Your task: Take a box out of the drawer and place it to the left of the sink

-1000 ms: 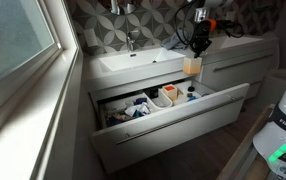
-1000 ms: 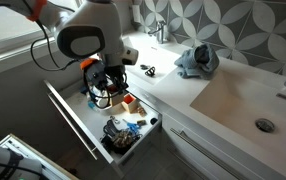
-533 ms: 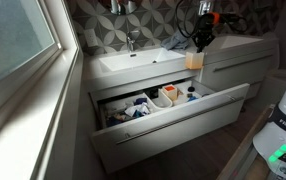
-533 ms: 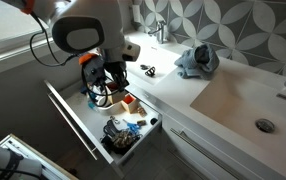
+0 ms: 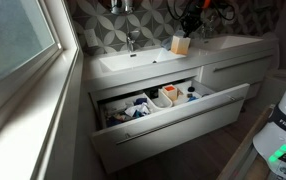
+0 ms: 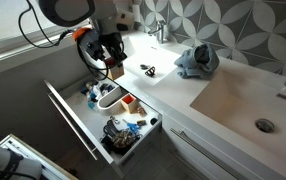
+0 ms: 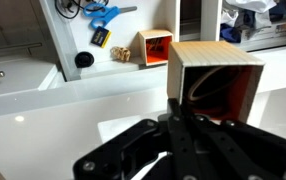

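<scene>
Gripper [image 5: 189,28]: closed onto the box [image 5: 180,44], which hangs directly under the fingers. 1 box in hand.

Box position, both exterior views: up at countertop level, above the open drawer [image 5: 175,118] and outside it. In an exterior view it sits just beside the sink [image 5: 123,66] basin, over the white vanity top. From the opposite side the box [image 6: 114,71] is at the far end of the counter with the gripper [image 6: 112,60] right above it, well apart from the grey cloth [image 6: 195,60] and the faucet [image 6: 161,30]. Contact with the countertop cannot be judged.

Wrist view: box [image 7: 215,85] fills the centre-right; pale wood, open face toward the camera, red inside. The gripper [image 7: 183,120] meets its lower edge, and the dark fingers [image 7: 163,150] close in on it from below. Behind it lie a 2nd small wooden box [image 7: 155,46], a blue-handled tool [image 7: 103,14] and a black disc [image 7: 82,59].
</scene>
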`<state>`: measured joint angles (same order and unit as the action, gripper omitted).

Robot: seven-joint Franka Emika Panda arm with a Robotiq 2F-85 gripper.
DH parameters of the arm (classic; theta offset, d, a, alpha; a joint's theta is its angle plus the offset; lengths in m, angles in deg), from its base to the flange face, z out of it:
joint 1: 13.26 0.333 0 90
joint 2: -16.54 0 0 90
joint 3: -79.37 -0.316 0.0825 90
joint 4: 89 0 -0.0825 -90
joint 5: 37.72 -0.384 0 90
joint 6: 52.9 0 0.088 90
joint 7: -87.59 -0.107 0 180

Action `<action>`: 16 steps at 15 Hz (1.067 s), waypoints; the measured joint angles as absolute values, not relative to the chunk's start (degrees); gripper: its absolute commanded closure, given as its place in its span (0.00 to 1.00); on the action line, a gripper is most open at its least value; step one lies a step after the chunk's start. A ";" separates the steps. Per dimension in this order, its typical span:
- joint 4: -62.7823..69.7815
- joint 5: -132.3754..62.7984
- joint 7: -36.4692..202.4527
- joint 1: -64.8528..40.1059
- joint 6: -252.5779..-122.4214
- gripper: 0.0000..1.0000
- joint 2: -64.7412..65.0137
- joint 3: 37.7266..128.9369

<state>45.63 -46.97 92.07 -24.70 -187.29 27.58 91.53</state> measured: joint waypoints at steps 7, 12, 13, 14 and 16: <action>41.69 -53.48 93.28 -19.11 -186.98 0.97 30.46 90.03; 41.69 -53.40 94.00 -19.09 -186.98 0.99 30.36 90.08; 41.56 -53.35 95.44 -18.80 -186.98 0.99 30.33 89.81; 41.18 -53.29 97.26 -18.10 -186.98 0.99 30.30 89.37; 39.74 -52.66 99.13 -16.05 -186.98 0.99 30.16 87.39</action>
<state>39.74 -52.66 99.13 -16.05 -186.98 30.16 87.39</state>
